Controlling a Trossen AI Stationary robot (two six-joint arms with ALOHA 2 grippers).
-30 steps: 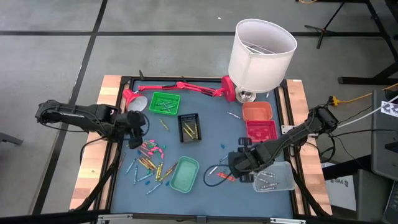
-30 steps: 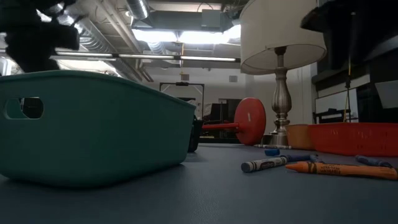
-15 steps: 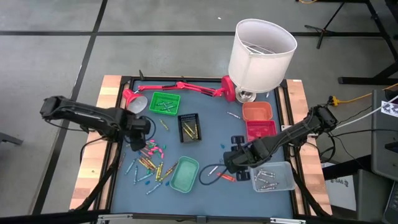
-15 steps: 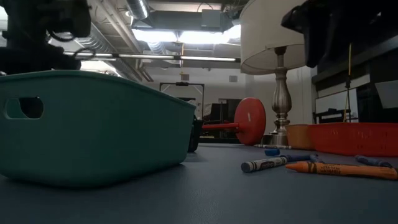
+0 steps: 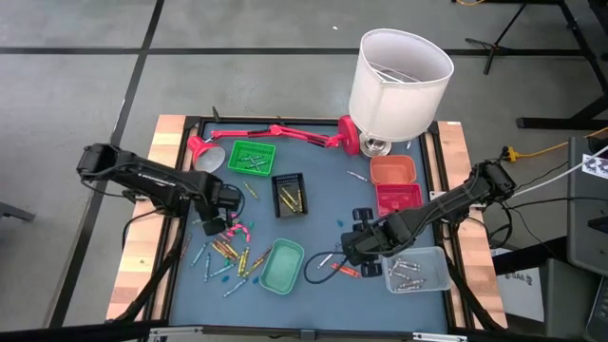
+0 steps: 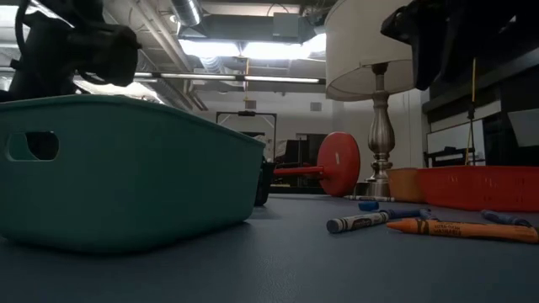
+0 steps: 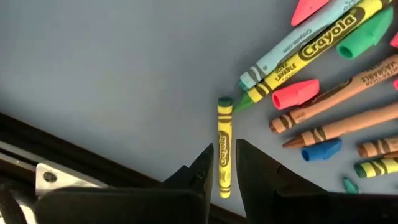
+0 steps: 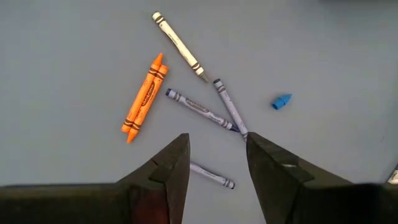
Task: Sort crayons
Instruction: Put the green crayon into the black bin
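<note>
L claw (image 7: 225, 163) nearly closed round a yellow crayon (image 7: 224, 147), fingers either side, w/ the crayon pile (image 5: 228, 249) just beyond. R claw (image 8: 214, 155) partly open, nothing held, above loose crayons (image 8: 186, 107).

The table (image 5: 323, 190) is lit evenly from overhead in the high view, and only short, soft shadows are cast beside the lampshade (image 5: 400, 84). In the low view, strong glare is given off by the ceiling lights (image 6: 253, 49), against which the arms are reduced to dark silhouettes. The near wall of the green tray (image 6: 126, 172) is rendered soft and out of focus, while the orange crayon (image 6: 459, 229) is held sharp. In both wrist views the dark fingers are sharp, and the crayons beyond them are shown crisply under flat light.
</note>
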